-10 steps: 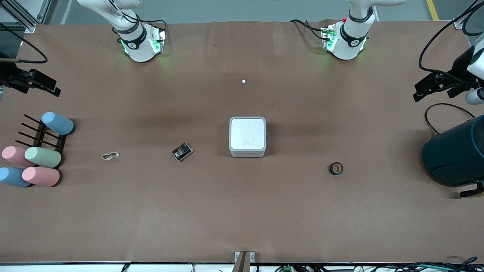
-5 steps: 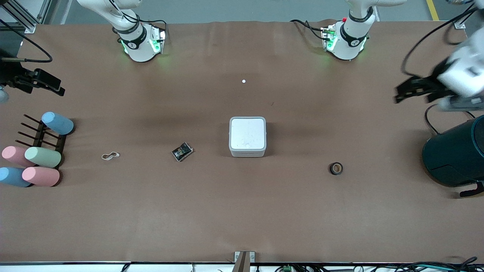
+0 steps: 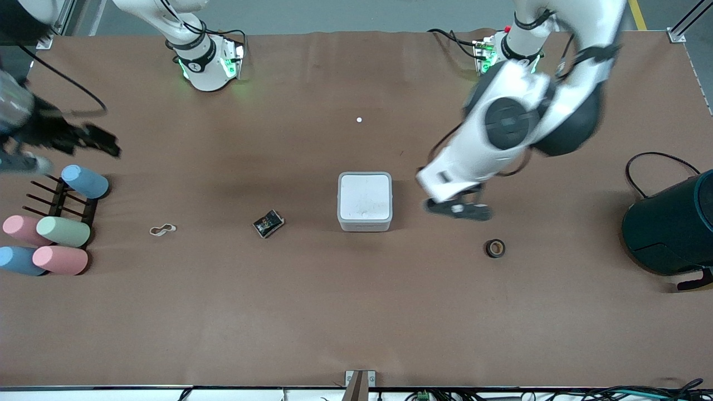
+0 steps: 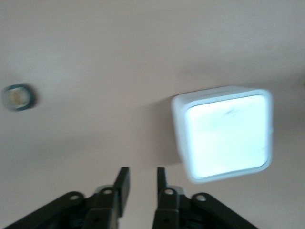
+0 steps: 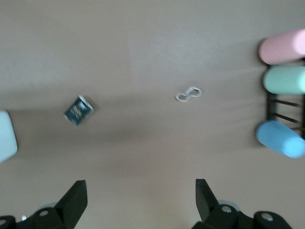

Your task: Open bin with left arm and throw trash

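Observation:
The white square bin (image 3: pixel 365 200) (image 4: pixel 224 133) stands mid-table with its lid down; one edge of it (image 5: pixel 5 136) shows in the right wrist view. My left gripper (image 3: pixel 459 210) (image 4: pixel 143 171) hangs high above the table beside the bin, toward the left arm's end of the table. Its fingers are a narrow gap apart with nothing between them. The black tape ring (image 3: pixel 494 248) (image 4: pixel 18 97) lies nearer the front camera than that gripper. The black wrapper (image 3: pixel 268 223) (image 5: pixel 78 110) and the pale band loop (image 3: pixel 162 229) (image 5: pixel 188 94) lie toward the right arm's end. My right gripper (image 3: pixel 103 146) (image 5: pixel 140 186) is wide open above the rack area.
Pastel cylinders (image 3: pixel 61 231) and a black rack (image 3: pixel 61 203) sit at the right arm's end of the table. A dark teal round container (image 3: pixel 671 228) stands at the left arm's end. A tiny white dot (image 3: pixel 359 120) lies nearer the bases.
The left arm has swung in from the left arm's end of the table to beside the bin, and its fingers have narrowed. The right gripper has drifted slightly toward the table's middle.

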`<state>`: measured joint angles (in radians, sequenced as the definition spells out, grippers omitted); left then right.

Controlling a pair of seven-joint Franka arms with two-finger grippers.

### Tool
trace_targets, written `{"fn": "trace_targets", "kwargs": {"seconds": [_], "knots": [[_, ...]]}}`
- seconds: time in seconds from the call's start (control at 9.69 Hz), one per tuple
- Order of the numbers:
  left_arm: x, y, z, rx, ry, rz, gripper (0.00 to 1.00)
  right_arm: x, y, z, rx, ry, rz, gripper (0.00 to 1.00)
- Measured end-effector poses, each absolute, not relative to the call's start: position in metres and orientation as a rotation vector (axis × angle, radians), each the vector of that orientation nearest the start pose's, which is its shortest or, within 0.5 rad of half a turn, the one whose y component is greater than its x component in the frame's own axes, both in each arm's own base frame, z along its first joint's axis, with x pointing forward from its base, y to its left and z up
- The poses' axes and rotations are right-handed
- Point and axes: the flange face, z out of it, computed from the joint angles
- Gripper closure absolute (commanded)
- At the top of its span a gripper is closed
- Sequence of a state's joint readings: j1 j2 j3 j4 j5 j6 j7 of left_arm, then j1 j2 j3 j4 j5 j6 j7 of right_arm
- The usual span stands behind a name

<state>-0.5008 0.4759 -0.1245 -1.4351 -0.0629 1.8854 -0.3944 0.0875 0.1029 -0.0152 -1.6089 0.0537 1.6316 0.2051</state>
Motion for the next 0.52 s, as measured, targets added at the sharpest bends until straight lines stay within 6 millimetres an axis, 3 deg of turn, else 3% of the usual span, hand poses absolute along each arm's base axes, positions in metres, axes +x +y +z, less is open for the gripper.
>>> {"fn": "trace_targets", "kwargs": {"seconds": [0.1, 0.21, 0.41, 0.52], "knots": [[0.561, -0.430, 0.392, -3.232, 0.354, 0.081, 1.00, 0.603, 0.080, 0.509, -3.070, 0.296, 0.126, 0.00], [0.560, -0.449, 0.365, -3.246, 0.381, 0.050, 1.00, 0.613, 0.114, 0.466, -3.061, 0.385, 0.114, 0.00], [0.560, -0.469, 0.325, -3.267, 0.397, 0.006, 1.00, 0.601, 0.166, 0.382, -3.045, 0.522, 0.081, 0.00], [0.558, -0.474, 0.311, -3.271, 0.374, 0.010, 1.00, 0.585, 0.176, 0.346, -3.029, 0.576, 0.096, 0.00]]}}
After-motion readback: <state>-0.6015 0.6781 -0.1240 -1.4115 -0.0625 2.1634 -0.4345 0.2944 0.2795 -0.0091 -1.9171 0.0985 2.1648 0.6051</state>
